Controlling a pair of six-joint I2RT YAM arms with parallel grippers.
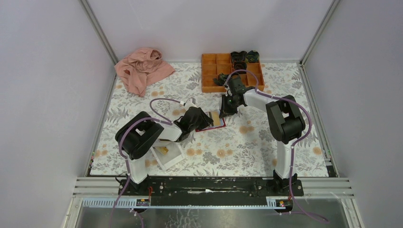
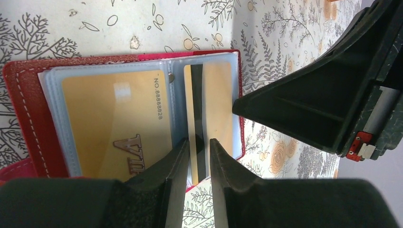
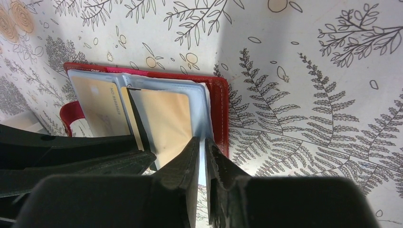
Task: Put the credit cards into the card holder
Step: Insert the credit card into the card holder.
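**Both grippers meet at the open card holder**

At far left a pink cloth [image 1: 142, 69] lies bunched; nearer the bases, a white tray [image 1: 176, 161] holds a golden credit card [image 1: 163, 151]; the left gripper [image 2: 197, 147] stands narrowly parted, with a striped card [image 2: 194, 114] lying flat beneath its fingertips, mostly in the holder's other page; the card holder [image 1: 216, 119] lies open mid-table, a VIP card [image 2: 119, 118] sleeved in one page; the right gripper [image 3: 203, 145] shows a thin slit at the pale sleeve's edge, and I cannot tell whether it is pinching; an orange box [image 1: 209, 71] sits behind.
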